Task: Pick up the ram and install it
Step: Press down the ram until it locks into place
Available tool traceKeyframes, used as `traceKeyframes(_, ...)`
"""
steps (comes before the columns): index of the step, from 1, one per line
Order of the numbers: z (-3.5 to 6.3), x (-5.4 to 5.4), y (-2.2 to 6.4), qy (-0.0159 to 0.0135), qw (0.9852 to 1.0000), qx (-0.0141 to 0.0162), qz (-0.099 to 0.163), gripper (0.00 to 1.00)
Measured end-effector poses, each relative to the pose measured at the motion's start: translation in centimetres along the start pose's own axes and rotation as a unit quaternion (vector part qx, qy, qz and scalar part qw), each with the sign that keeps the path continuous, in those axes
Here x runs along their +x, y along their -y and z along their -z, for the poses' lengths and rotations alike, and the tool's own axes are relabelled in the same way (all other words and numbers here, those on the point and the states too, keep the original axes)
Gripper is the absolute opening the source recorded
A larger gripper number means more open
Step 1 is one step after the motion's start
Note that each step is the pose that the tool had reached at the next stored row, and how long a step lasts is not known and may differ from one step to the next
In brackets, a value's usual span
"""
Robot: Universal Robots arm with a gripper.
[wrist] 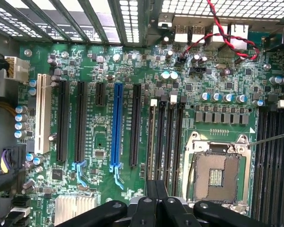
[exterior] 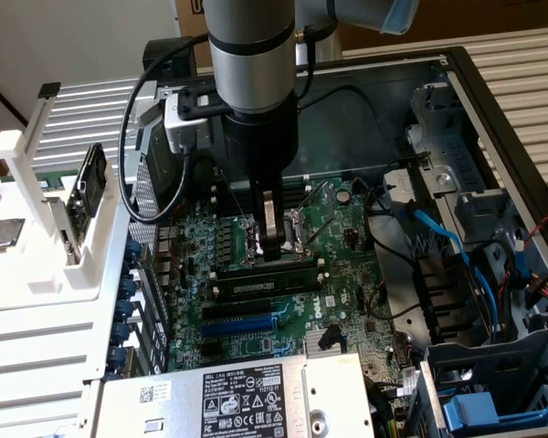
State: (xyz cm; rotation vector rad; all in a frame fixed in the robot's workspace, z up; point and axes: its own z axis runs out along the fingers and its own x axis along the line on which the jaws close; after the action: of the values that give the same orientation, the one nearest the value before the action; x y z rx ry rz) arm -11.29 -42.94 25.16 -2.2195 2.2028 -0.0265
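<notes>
The open computer case [exterior: 493, 119] was a grey sheet-metal box with ribbed, perforated walls. Inside it lay the green motherboard [exterior: 347, 228], a flat glossy board densely studded with small chips and cylindrical capacitors. The grey, cylindrical robot arm [exterior: 252, 55] descended into the case from above and ended in a matte black gripper [exterior: 272, 242].

The gripper's fingers [wrist: 156, 203] were pressed together, and nothing was seen between them. In the exterior view the fingertip stood in front of the CPU socket, with a clear gap between it and the ram [exterior: 267, 284]. The ram was a long, thin, dark stick carrying a small white label, and it stood on edge in a memory slot just below the gripper, parallel to the adjoining slots.

Behind the gripper sat the CPU socket [wrist: 217, 176], a square metal frame around a fine gold contact field. Beyond the ram, further from the gripper, lay the blue expansion slot [exterior: 242, 322], a long, narrow plastic strip. Blue flat cables [exterior: 443, 239] curved through the drive bay well apart from the gripper, toward the exterior view's right. A white plastic fixture [exterior: 46, 228] stood outside the case, toward the exterior view's left.
</notes>
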Motion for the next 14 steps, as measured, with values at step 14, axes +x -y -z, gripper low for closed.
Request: traceKeyframes(14, -0.01, -0.01, 0.00, -0.0030, 0.9907, -0.0002, -0.136, 0.10)
